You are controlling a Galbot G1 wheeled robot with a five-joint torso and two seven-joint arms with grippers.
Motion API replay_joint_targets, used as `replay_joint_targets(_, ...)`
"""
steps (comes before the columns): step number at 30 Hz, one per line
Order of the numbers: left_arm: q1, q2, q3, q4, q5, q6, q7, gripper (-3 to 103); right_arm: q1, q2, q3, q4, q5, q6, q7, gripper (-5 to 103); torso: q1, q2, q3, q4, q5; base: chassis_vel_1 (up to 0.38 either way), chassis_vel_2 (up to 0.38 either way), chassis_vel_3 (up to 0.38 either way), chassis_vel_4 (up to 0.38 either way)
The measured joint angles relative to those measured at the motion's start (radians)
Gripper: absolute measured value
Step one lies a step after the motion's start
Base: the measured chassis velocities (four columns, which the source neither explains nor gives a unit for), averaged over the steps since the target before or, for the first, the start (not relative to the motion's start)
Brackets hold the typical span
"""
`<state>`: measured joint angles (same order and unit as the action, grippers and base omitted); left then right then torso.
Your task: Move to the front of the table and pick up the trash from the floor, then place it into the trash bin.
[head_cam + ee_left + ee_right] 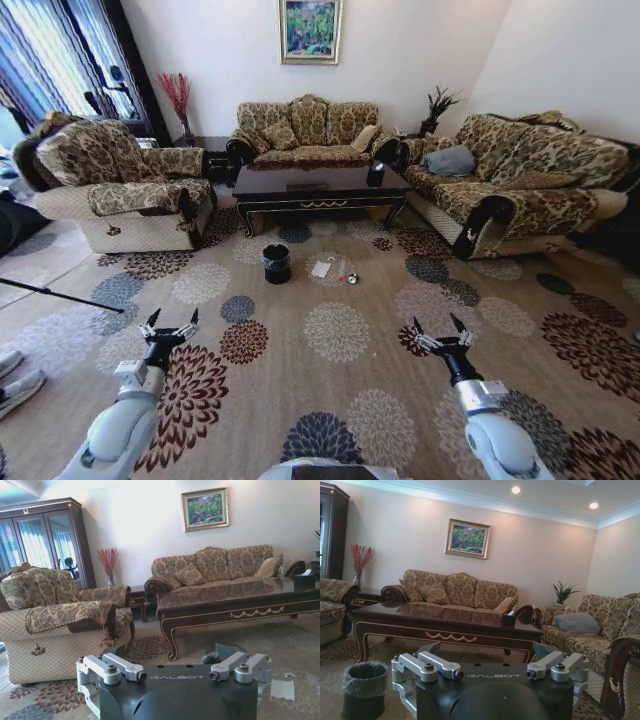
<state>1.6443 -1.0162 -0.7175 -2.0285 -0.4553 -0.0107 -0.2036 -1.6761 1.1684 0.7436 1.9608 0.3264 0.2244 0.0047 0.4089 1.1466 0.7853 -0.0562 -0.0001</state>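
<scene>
The dark wooden table point(320, 185) stands across the room in front of the sofas. On the patterned floor point(336, 330) before it sits the black trash bin point(276, 263). Just right of the bin lies the trash: a white paper piece point(321, 269), a small clear bottle point(341, 272) and a tiny bit point(352, 279). My left gripper point(168, 327) and right gripper point(440, 333) are held up and well short of the trash, both open and empty. In the left wrist view the paper point(283, 690) lies past the left gripper point(177, 676). In the right wrist view the bin point(364, 690) stands beside the right gripper point(495, 675).
An armchair point(120, 185) stands at the left, a sofa point(305, 130) behind the table and another sofa point(520, 185) at the right. A black tissue box point(376, 173) sits on the table. A thin dark pole point(60, 295) lies on the floor at the left.
</scene>
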Motion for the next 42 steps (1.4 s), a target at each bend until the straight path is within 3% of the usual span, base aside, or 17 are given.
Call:
replay_joint_targets(12,0.016,-0.021,-0.013,-0.006,-0.004,0.076,-0.016,100,0.047,-0.040,0.016,0.011,0.063,-0.050,0.040,100,-0.008,-0.017,-0.009,0.0001,0.0000,0.000,0.000,0.000,0.000)
replay_joint_targets(42,0.005,-0.004,-0.017,-0.020,-0.011,0.084,0.005,100,0.006,-0.009,-0.006,0.000,-0.016,0.000,0.014,100,-0.073,-0.161,-0.087,-0.0002,-0.0001,0.000,0.000,0.000,0.000)
